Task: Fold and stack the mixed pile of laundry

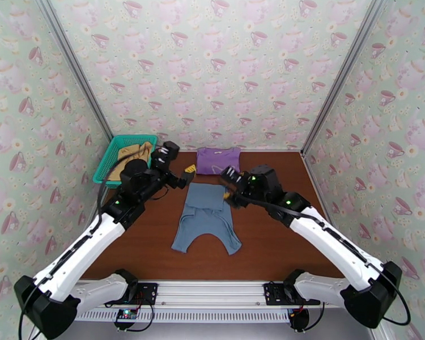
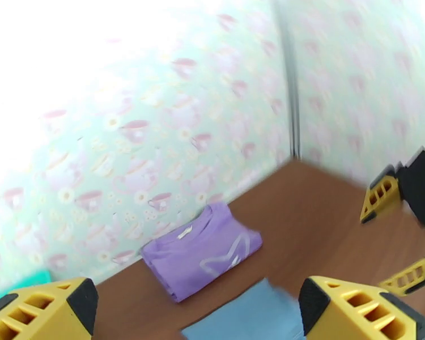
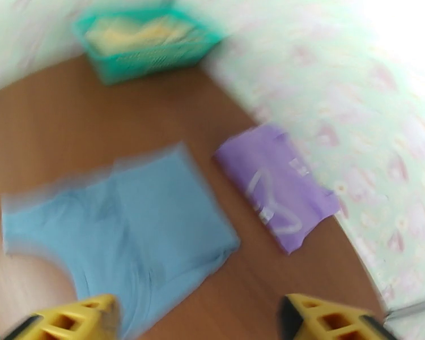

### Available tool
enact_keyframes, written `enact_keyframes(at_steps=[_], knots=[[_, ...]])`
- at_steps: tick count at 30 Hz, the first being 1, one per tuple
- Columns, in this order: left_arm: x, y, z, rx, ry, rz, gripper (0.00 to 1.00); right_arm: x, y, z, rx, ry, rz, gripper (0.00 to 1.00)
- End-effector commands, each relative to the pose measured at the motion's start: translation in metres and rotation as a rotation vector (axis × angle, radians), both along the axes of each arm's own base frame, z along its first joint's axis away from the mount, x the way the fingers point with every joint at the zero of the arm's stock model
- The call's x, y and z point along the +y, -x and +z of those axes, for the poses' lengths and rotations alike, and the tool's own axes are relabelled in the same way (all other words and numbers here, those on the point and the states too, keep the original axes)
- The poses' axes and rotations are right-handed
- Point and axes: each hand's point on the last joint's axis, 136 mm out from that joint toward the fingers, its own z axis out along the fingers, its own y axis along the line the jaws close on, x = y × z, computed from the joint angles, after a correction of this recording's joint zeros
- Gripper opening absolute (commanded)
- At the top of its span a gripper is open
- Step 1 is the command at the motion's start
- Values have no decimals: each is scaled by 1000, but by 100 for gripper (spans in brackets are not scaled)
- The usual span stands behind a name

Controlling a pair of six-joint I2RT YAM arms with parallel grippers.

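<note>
Top external showed teacup-papered walls closing in a brown tabletop. A teal basket stood in the far left corner, and the yellow piece lay inside it. The grey-blue piece was spread mid-tabletop, its far end folded over. The purple T-shirt lay folded by the back wall, just beyond the grey-blue piece and not touching it. The left claw hung wide and empty near the grey-blue piece's far left corner. The right claw gaped wide at its far right, holding nothing.

brown table: purple shirt, grey-blue piece, basket.
</note>
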Motion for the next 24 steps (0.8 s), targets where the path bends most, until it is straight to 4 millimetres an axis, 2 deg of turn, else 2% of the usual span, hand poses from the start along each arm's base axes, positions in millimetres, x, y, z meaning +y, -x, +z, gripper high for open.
enact_keyframes(at_steps=[1, 2, 5, 10, 14, 19, 24], knots=[[-10, 33, -62, -121, -510, -159, 100, -43, 57, -66, 140, 447, 245, 91], [-7, 44, -91, -148, -658, -195, 100, -45, 69, -78, 132, 505, 311, 94], [7, 76, -147, -217, -934, -260, 99, -37, 95, -104, 93, 543, 465, 94], [35, 135, -208, -110, -1045, -348, 93, -22, 126, -134, 87, 497, 607, 94], [52, 175, -248, -52, -1144, -442, 89, -12, 134, -150, 85, 486, 655, 94], [38, 190, -283, -33, -1178, -517, 83, -6, 131, -171, 122, 516, 652, 91], [22, 192, -313, 28, -1190, -569, 80, -8, 133, -189, 176, 556, 659, 89]])
